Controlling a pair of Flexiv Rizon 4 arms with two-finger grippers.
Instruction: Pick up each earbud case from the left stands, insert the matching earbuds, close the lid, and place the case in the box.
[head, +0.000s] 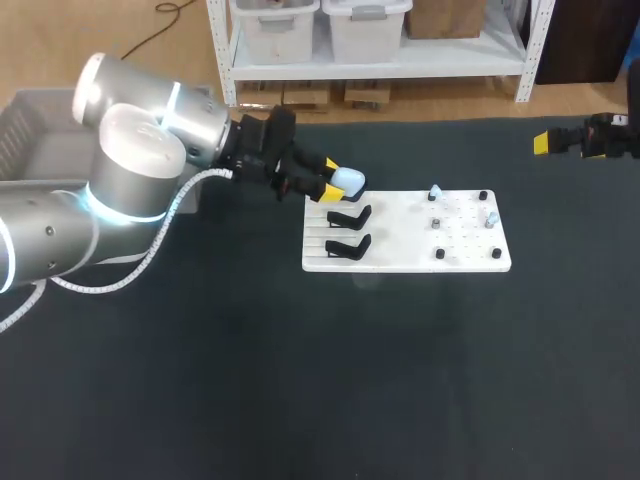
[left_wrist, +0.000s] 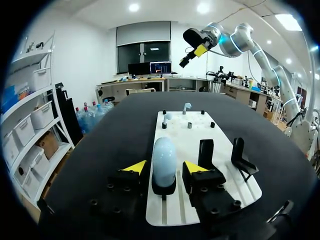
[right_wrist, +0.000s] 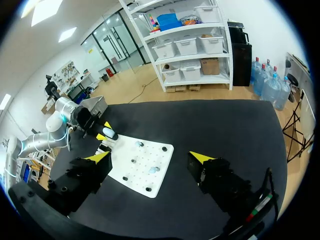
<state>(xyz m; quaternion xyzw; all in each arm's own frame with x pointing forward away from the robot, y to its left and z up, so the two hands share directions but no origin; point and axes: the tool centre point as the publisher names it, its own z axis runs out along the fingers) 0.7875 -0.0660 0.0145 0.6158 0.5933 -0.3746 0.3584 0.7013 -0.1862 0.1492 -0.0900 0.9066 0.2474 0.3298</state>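
A pale blue earbud case (head: 347, 181) (left_wrist: 164, 160) stands upright on the far black stand of the white board (head: 410, 258). My left gripper (head: 338, 178) (left_wrist: 164, 167) straddles it, one yellow tip on each side. A thin gap shows between each tip and the case, so the gripper is open around it. Two nearer black stands (head: 350, 215) (head: 348, 246) are empty. Small earbuds (head: 434, 191) (head: 490, 217) sit on pegs at the board's right part. My right gripper (right_wrist: 151, 157) hangs wide open high above the table's far right, only partly showing in the head view (head: 541, 143).
A grey box (head: 30, 130) sits at the table's far left, behind my left arm. Black pegs (head: 483, 196) mark the corners of the board's right part. Dark bare table surface lies in front of the board and to its right.
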